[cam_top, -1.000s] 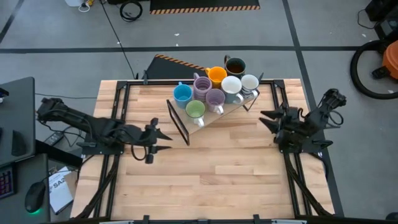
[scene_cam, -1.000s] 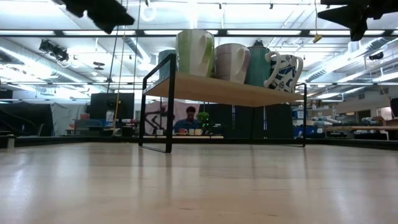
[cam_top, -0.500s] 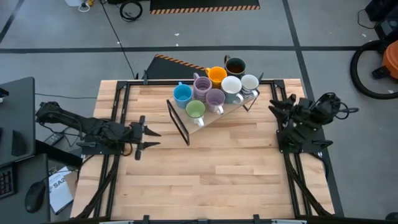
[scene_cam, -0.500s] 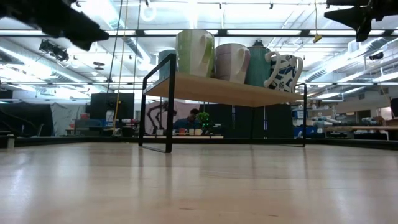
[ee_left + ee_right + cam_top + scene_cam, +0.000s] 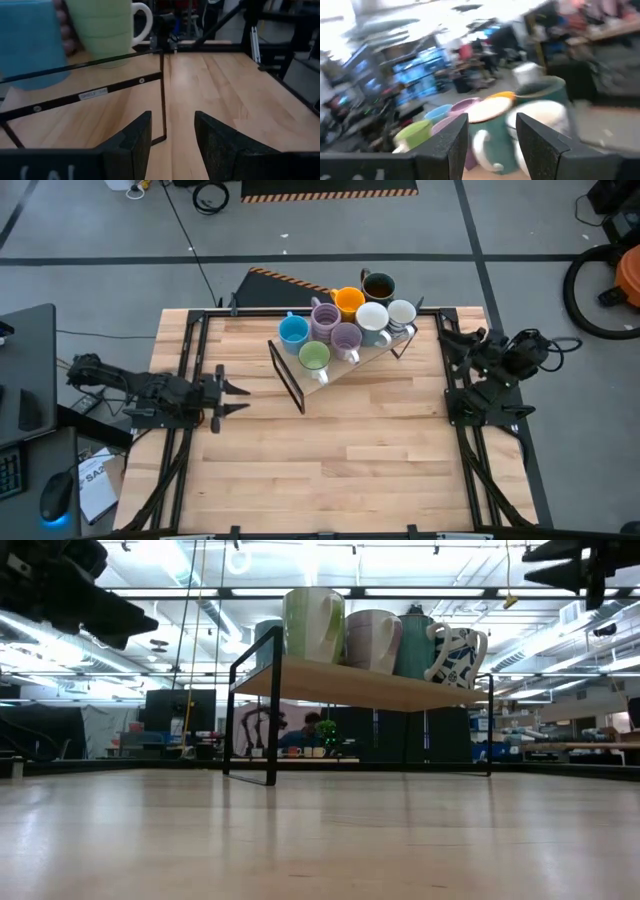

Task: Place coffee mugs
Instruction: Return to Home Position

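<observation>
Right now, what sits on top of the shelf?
Eight mugs crowd the shelf: blue mug, green mug, two purple mugs, orange mug, dark mug, two white mugs. In the low view, front mugs hide those behind. Left gripper and right gripper hang clear, open.

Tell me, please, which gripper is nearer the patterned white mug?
Right. The right gripper hangs beside the patterned white mug at the shelf's end; the left gripper is far off, near the table's opposite edge.
</observation>
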Action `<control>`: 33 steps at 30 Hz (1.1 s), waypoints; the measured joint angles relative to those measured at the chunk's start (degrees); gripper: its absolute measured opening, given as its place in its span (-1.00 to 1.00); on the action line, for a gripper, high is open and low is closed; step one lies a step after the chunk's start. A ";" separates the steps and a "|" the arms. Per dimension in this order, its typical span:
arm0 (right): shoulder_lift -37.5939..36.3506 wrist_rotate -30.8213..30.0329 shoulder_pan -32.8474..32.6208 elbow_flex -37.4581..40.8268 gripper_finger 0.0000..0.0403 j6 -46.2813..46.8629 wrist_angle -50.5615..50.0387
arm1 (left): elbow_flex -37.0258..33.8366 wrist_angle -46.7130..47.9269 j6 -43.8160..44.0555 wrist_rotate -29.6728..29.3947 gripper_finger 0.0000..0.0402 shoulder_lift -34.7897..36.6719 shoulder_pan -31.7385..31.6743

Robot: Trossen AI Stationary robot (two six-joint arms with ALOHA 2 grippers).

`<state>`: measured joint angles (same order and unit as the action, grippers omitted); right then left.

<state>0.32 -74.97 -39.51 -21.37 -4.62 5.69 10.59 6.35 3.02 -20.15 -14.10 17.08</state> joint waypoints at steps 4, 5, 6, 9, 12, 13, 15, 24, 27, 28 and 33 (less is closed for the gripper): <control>-0.13 -9.23 0.00 0.00 -0.15 6.64 -0.10 | -1.82 0.07 1.13 0.55 -0.23 4.49 -0.75; -0.13 -8.97 0.00 0.00 -0.15 7.85 -0.10 | -1.94 0.53 1.23 0.86 -0.23 5.42 -0.88; -0.13 -7.14 0.00 0.00 -0.15 8.38 -0.12 | -1.94 0.97 1.25 1.30 -0.23 6.46 -0.90; -0.13 2.40 0.00 0.12 -0.15 8.59 -0.16 | -1.94 3.53 1.33 1.52 -0.23 9.48 -0.90; -0.13 7.85 0.29 1.45 -0.15 11.24 -0.14 | -1.94 7.19 1.80 1.53 -0.23 12.53 -0.90; -0.13 9.47 0.33 2.15 -0.15 12.29 -0.12 | -1.94 8.19 1.82 1.53 -0.24 13.50 -0.90; -0.13 13.49 0.33 3.97 -0.15 14.09 0.07 | -1.92 9.12 1.59 1.36 -0.27 14.07 -0.92; 0.04 30.03 0.37 17.51 -0.15 2.14 19.78 | -1.97 8.16 0.79 1.93 -0.47 13.94 -0.85; 0.04 32.10 0.37 19.98 -0.15 -3.67 25.56 | -1.97 6.53 -0.05 1.93 -0.55 14.02 -0.85; 0.02 32.57 0.37 20.56 -0.15 -5.12 27.00 | -1.97 5.83 -0.55 1.92 -0.59 14.01 -0.85; 0.00 35.40 0.37 21.05 -0.15 -9.99 28.40 | -1.97 4.73 -2.03 1.95 -0.79 14.03 -0.85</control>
<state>0.32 -39.57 -39.13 -0.32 -14.61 34.09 8.62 11.08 0.99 -18.20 -0.08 16.23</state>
